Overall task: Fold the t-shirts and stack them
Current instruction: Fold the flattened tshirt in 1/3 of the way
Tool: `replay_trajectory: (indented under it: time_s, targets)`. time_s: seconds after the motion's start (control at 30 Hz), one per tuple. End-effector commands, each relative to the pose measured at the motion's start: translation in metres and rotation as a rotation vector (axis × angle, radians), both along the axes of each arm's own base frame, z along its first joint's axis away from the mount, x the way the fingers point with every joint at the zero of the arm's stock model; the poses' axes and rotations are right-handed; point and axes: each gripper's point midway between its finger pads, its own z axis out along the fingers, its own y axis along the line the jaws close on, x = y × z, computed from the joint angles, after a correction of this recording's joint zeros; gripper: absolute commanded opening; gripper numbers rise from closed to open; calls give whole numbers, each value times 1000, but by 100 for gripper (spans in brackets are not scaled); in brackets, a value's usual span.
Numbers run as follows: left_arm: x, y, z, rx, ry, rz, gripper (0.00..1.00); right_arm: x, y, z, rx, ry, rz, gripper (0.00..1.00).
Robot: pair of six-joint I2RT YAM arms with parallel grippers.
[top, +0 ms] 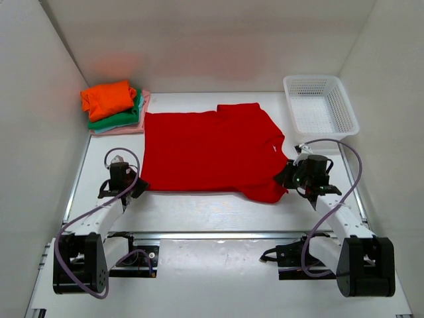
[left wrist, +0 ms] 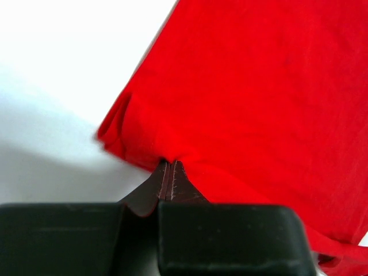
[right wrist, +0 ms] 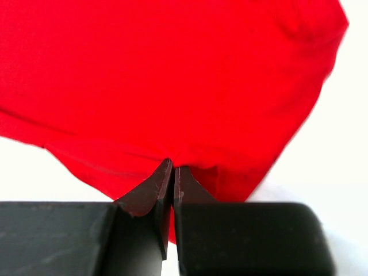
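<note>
Pinching the red t-shirt [top: 205,149] with both tools: my left gripper [left wrist: 169,165] is clamped on its near-left corner, and my right gripper [right wrist: 173,165] on the near-right edge, possibly a sleeve. It lies spread across the table [top: 199,209]. The orange t-shirt [top: 108,98], green t-shirt [top: 127,118] and pink t-shirt [top: 143,124] sit stacked at far left.

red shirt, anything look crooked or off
Slightly. The red t-shirt lies mostly flat, but its right end bunches unevenly toward the right gripper, which pinches it; the left gripper pinches the other near corner. No damage shows.
</note>
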Motion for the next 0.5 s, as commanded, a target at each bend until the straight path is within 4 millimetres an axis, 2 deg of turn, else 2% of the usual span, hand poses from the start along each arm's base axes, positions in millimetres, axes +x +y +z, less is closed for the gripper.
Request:
replay_trajectory:
  time_s: [0.0, 0.07, 0.1, 0.17, 0.2, 0.27, 0.33, 0.37, 0.47]
  targets:
    - [29, 8, 21, 41, -63, 11, 0, 30, 2, 28, -10, -105, 36, 1]
    - [37, 8, 22, 41, -65, 5, 0, 45, 2, 33, -11, -114, 42, 0]
    - [36, 8, 16, 41, -43, 8, 0, 50, 2, 38, -10, -132, 49, 0]
    - [48, 7, 24, 37, -72, 1, 0, 62, 4, 34, -11, -117, 61, 0]
    - [50, 9, 21, 39, -66, 10, 0, 69, 5, 43, -5, -137, 62, 0]
    - [60, 11, 28, 46, -84, 11, 0, 79, 7, 38, -13, -123, 76, 0]
    - [64, 11, 22, 51, -68, 11, 0, 87, 9, 34, -13, -114, 85, 0]
    - [71, 10, 28, 50, -86, 5, 0, 93, 11, 31, -16, -115, 92, 0]
    - [81, 12, 21, 56, -68, 6, 0, 111, 13, 32, -25, -123, 108, 0]
